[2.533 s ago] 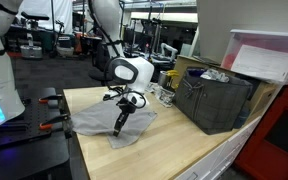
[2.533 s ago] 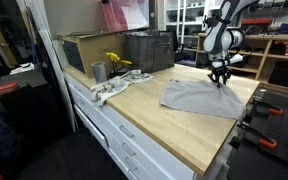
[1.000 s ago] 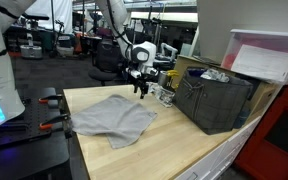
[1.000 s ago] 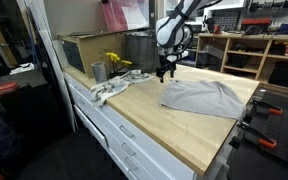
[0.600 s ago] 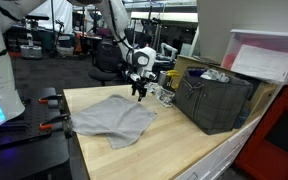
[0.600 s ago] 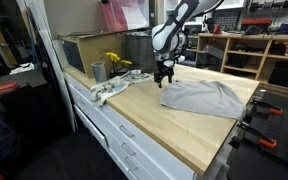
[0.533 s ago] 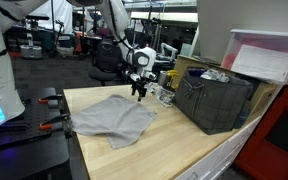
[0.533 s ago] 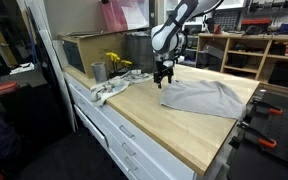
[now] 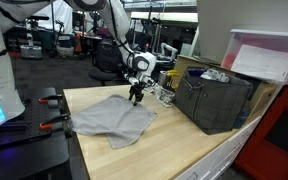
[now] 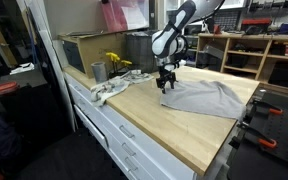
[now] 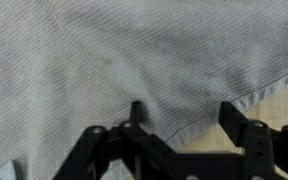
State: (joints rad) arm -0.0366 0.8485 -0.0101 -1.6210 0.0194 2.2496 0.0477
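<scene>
A grey cloth point(image 9: 109, 117) lies spread flat on the wooden table point(image 9: 174, 140); it also shows in the other exterior view point(image 10: 202, 98). My gripper point(image 9: 135, 99) hangs low over the cloth's far edge, also seen in the exterior view point(image 10: 165, 86). In the wrist view the gripper point(image 11: 182, 115) is open, its two fingers straddling the hemmed edge of the cloth point(image 11: 114, 60), with bare wood at the right. It holds nothing.
A dark grey crate point(image 9: 216, 100) stands on the table past the cloth, with a metal cup point(image 10: 98, 72), yellow-handled tools point(image 10: 116, 62) and a crumpled white rag point(image 10: 111, 88) near it. A cardboard box point(image 10: 79, 48) sits behind. Clamps point(image 10: 269, 140) grip the table's edge.
The gripper has moved from the cloth's middle to its far edge and has come down lower over the hem in the last second. The cloth lies as before.
</scene>
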